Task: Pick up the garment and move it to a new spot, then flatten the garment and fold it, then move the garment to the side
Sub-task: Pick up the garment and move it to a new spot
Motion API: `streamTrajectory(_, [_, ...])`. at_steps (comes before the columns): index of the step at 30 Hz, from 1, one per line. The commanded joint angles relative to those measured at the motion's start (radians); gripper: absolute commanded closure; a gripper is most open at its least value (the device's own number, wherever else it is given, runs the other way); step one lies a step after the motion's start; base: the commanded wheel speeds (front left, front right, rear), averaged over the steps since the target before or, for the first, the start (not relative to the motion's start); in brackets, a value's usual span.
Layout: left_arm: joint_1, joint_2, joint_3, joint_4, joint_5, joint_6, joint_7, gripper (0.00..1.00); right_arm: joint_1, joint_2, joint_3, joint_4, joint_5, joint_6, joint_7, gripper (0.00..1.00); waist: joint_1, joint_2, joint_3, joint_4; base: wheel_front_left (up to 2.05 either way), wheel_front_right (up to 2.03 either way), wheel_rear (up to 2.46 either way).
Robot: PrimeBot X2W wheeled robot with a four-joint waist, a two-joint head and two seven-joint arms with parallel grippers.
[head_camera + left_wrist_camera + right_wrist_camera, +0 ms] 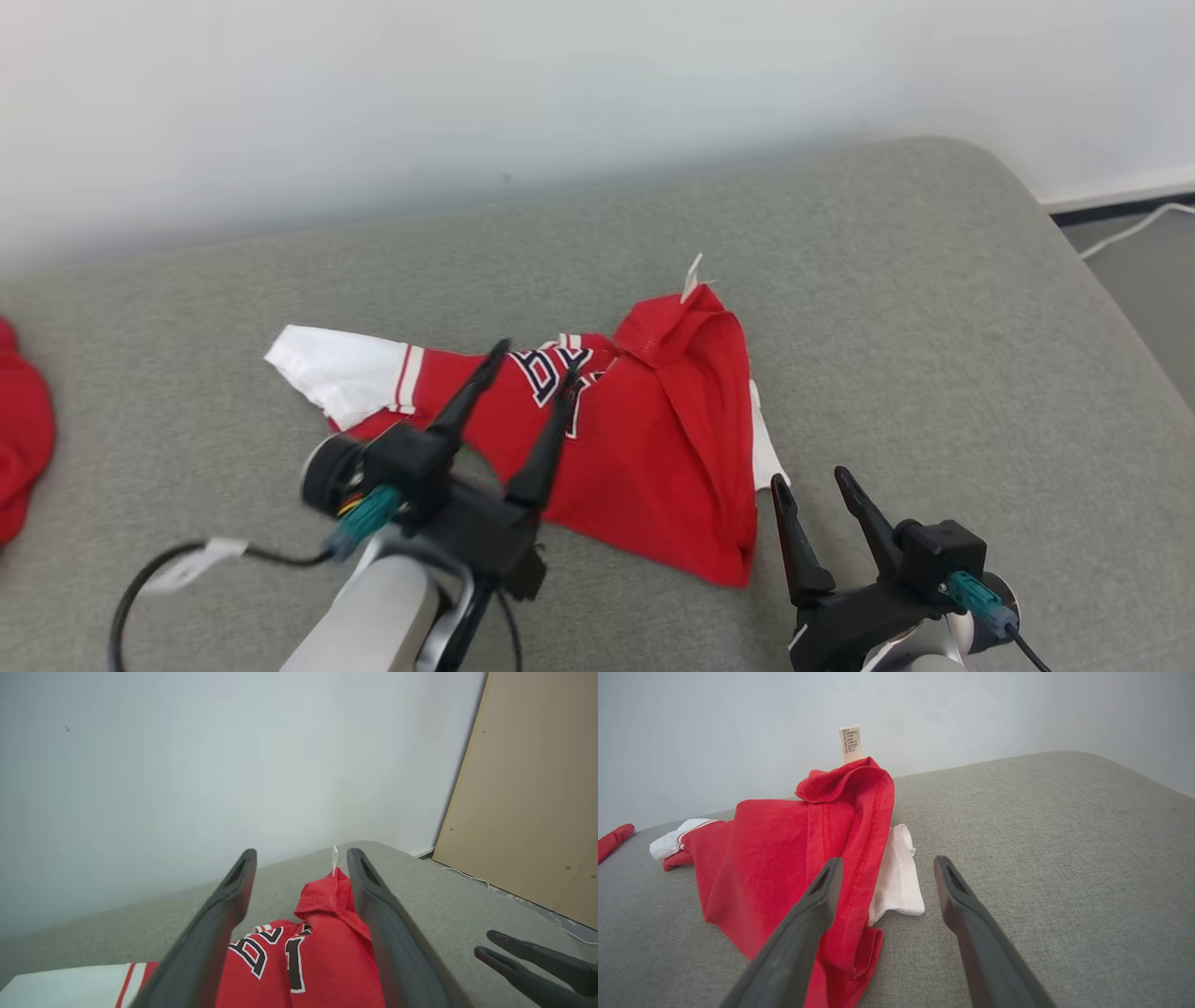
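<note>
The garment is a red jersey with white sleeves and dark lettering, lying crumpled on the grey cushioned surface. A white care tag sticks up from its far edge. My left gripper hovers above the lettered part with its fingers spread and nothing between them; the left wrist view shows the garment below those fingers. My right gripper stands open just right of the garment's near corner. In the right wrist view the garment lies ahead and left, with a white sleeve between the fingertips.
Another red cloth lies at the surface's left edge. The surface ends at a pale wall behind and drops off at the right, where a white cable runs on the floor. A tan board leans against the wall to the right.
</note>
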Motion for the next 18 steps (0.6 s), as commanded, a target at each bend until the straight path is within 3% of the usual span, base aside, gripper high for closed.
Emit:
streamTrajectory(1, [0.03,0.011,0.013,-0.012,0.013,0.008,-0.004,0.0,0.007,0.0,0.001,0.001,-0.006,0.001,-0.005,0.0,0.0001,0.0,-0.018,0.023,0.0,0.0,0.0])
streamTrajectory(18, [0.357,0.083,0.274,-0.228,0.134,0.115,-0.004,0.0,0.05,-0.003,-0.019,-0.028,-0.024,0.001,0.013,0.0,0.0001,0.0,-0.051,0.106,0.0,0.0,0.0])
